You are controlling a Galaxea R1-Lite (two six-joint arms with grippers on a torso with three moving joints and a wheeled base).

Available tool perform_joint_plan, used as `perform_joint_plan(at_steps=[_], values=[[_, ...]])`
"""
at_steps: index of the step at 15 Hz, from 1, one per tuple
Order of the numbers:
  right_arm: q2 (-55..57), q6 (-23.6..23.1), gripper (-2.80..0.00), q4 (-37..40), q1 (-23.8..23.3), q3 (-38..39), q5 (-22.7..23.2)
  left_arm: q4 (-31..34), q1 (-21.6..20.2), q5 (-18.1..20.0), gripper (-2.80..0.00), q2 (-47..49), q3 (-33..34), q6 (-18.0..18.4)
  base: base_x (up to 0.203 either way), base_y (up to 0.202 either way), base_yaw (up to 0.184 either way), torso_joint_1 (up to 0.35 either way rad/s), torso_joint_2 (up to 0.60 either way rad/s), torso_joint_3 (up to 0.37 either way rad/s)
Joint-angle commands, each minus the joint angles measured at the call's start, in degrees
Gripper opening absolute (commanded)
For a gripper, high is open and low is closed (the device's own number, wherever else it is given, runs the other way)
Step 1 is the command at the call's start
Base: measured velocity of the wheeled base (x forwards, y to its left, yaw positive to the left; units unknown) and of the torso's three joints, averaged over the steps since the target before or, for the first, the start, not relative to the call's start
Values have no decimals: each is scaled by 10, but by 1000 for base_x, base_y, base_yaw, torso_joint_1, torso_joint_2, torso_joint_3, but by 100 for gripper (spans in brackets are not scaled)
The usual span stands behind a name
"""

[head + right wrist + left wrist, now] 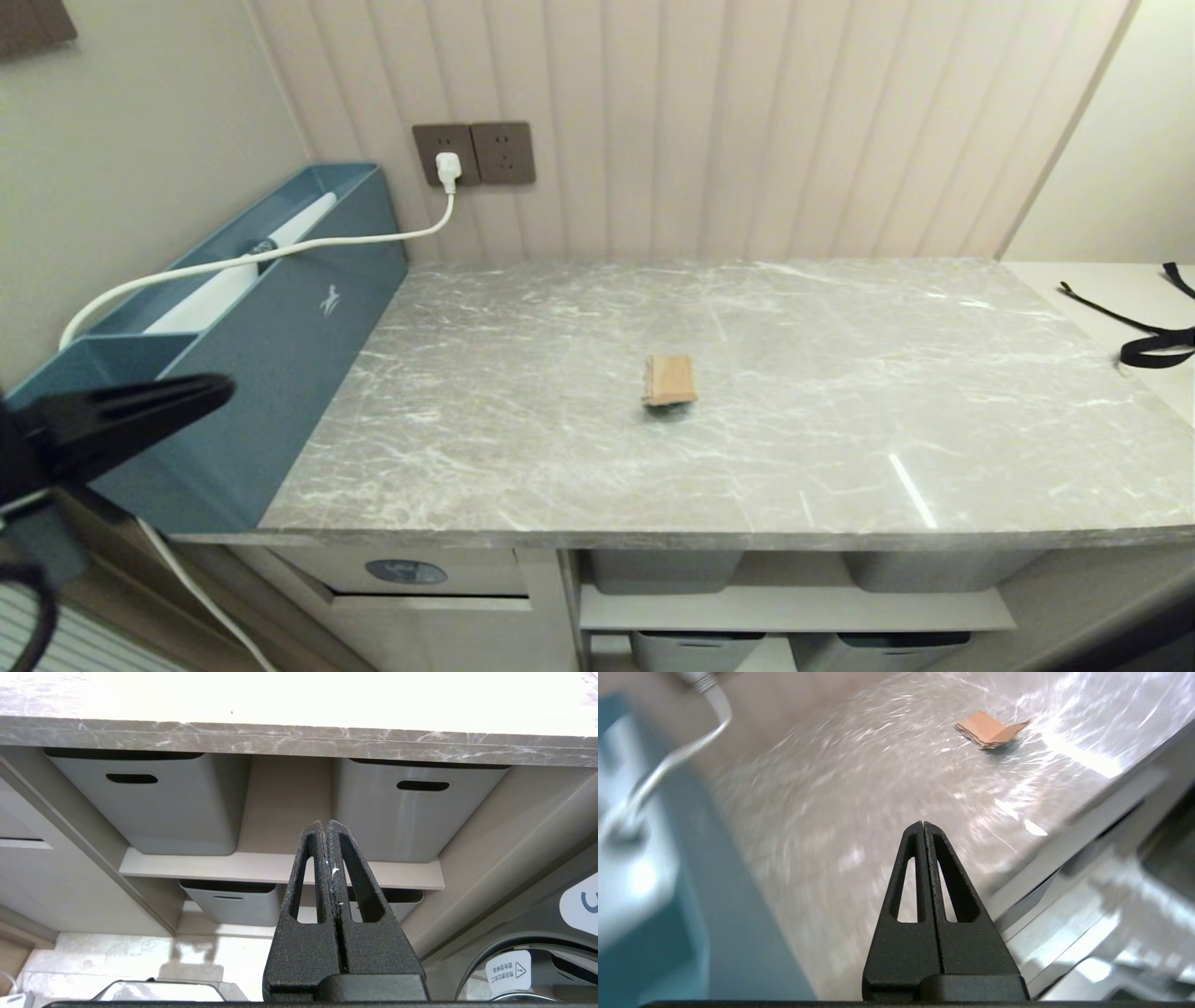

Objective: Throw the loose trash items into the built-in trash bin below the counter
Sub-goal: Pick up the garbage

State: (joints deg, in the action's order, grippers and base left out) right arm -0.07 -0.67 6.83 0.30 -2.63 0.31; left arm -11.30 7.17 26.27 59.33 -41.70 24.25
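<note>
One loose trash item shows: a small folded piece of brown cardboard (668, 380) lying near the middle of the grey marble counter (794, 467); the left wrist view has it (990, 730) far ahead of the fingertips. My left gripper (222, 388) is shut and empty, hanging at the left beside the blue box, well short of the cardboard. Below the counter's front left edge is the built-in trash bin (439, 586), a beige flap with a blue oval sticker. My right gripper (325, 824) is shut and empty, low in front of the shelves under the counter.
A tall blue box (280, 345) stands along the counter's left end, with a white cable (233, 264) running to a wall socket (449, 166). Grey tubs (154, 807) sit on shelves under the counter. A black strap (1153, 341) lies on the white surface at far right.
</note>
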Motion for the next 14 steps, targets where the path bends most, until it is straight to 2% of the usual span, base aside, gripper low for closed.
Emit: perform_joint_plan(at_steps=[1,3,4,6,9,11,12,14], values=[[0,0,-280,0,0,0,0,-25,81,-7,-280,248,-109,76,0,0,0,0,0,0],[0,0,-280,0,0,0,0,-67,154,-28,-280,358,-176,122,0,0,0,0,0,0],[0,0,-280,0,0,0,0,-91,184,-37,0,403,-209,138,0,0,0,0,0,0],[0,0,-280,0,0,0,0,-124,232,-52,0,470,-282,163,0,0,0,0,0,0],[0,0,-280,0,0,0,0,-138,274,-85,0,536,-356,237,0,0,0,0,0,0],[0,0,-280,0,0,0,0,-139,293,-92,0,542,-359,263,0,0,0,0,0,0],[0,0,-280,0,0,0,0,-138,302,-93,0,552,-354,288,0,0,0,0,0,0],[0,0,-280,0,0,0,0,-138,303,-97,0,561,-352,299,0,0,0,0,0,0]])
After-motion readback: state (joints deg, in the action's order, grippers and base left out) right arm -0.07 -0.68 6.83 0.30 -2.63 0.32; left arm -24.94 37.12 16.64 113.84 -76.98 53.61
